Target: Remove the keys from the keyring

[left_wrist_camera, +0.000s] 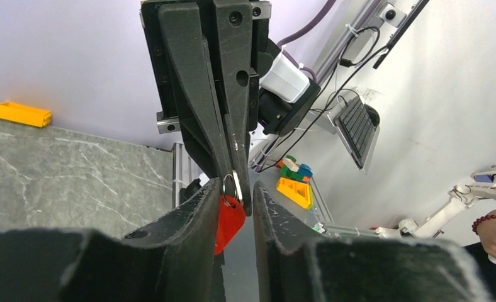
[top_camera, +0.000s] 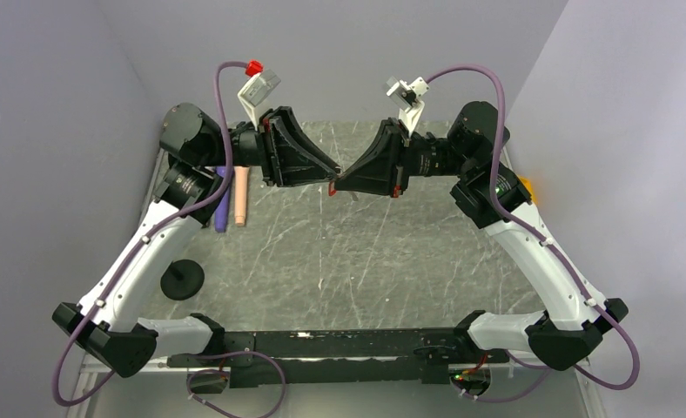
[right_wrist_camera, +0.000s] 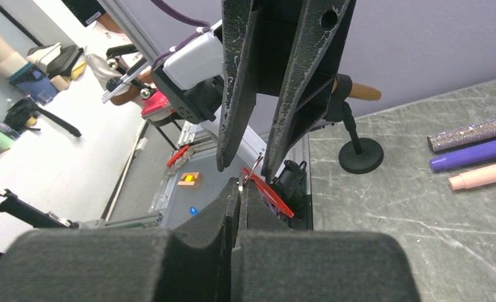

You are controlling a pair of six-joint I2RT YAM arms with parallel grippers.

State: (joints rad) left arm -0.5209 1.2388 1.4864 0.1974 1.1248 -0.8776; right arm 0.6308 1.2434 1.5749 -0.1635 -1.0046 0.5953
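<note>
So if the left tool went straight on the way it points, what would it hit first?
Probably the keyring, hanging between the fingers of the left tool, then the right tool pinching its ring.

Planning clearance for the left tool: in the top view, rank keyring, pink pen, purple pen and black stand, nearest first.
1. keyring, at the left tool's tips.
2. pink pen, to its left.
3. purple pen, just beyond.
4. black stand, front left.

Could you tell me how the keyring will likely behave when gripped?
The keyring is probably light: tiny beside the right hand pinching its ring. Its red tag hangs loose, so it likely swings. The thin ring may slip.
</note>
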